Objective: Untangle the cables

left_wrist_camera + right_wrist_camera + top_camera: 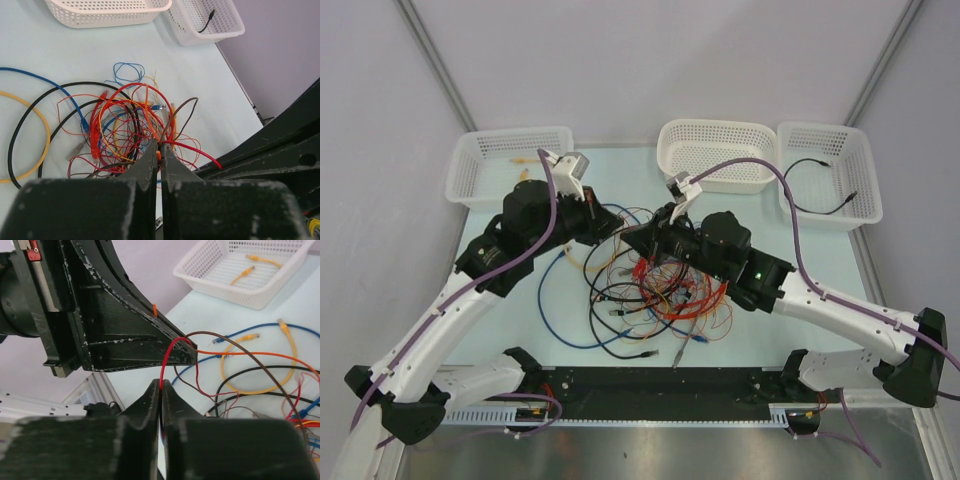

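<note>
The cables (655, 290) are seen as one loose tangle on the middle of the bench (760, 340), between the two arms. The heap is spread more from left to right than front to back, with wider blue, black and yellow loops lying flat on its left side.

The left pincer (159, 150) is shut, and an orange cable (240, 354) is nipped between its tips; from there this cable is drawn out in a nearly straight, level line back towards the heap. The right pincer (161, 387) is closed narrowly on a red cable (162, 365), which runs straight up from its tips, is hooked over the tip of the left pincer and drops down again behind. The two pincers are held tip to tip high above the tangle's far edge.

A single black cable (207, 22) lies in the rightmost basket (865, 190).
</note>
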{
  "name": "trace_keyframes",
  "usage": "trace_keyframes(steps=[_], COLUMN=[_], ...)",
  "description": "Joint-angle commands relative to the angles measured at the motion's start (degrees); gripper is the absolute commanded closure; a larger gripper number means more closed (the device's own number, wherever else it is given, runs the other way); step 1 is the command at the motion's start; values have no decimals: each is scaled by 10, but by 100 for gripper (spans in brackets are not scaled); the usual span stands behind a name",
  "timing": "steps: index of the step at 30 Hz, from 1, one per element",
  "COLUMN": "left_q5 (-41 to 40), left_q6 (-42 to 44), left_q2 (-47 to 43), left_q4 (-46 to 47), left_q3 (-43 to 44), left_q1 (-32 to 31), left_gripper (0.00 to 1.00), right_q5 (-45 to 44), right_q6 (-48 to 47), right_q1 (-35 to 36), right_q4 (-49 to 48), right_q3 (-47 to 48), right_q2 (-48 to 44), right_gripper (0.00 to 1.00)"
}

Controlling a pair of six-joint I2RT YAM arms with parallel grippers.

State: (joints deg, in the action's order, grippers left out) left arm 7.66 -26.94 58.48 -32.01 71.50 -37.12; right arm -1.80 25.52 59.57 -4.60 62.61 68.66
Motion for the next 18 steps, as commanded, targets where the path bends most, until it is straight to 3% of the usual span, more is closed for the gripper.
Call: trace_keyframes(steps=[1,2,4,5,9,18], left_q5=[-22,-29,-60,-72,-129,-139], left_q6=[-1,0,0,-1,-14,-15], left_q2=[-7,-7,-8,-8,-18,-57], left_q4=[13,6,-9,-13,-26,25], left_q3=[-3,-4,-4,-5,-12,-68], left_q1=[-5,-4,-5,-4,-4,-4], left_gripper=[95,70,46,29,1,0], right_q5=[-34,-44,-64,-71,-96,-107], right_q6=[-9,-13,-29,-36,-64,-79], right_q1=[3,3,3,3,3,4], right_q4=[-1,-1,9,16,95,180], right_q3=[30,30,36,42,99,201], right_q2=[-33,-43,-76,-88,-120,-141], right_gripper=[100,100,100,100,100,100])
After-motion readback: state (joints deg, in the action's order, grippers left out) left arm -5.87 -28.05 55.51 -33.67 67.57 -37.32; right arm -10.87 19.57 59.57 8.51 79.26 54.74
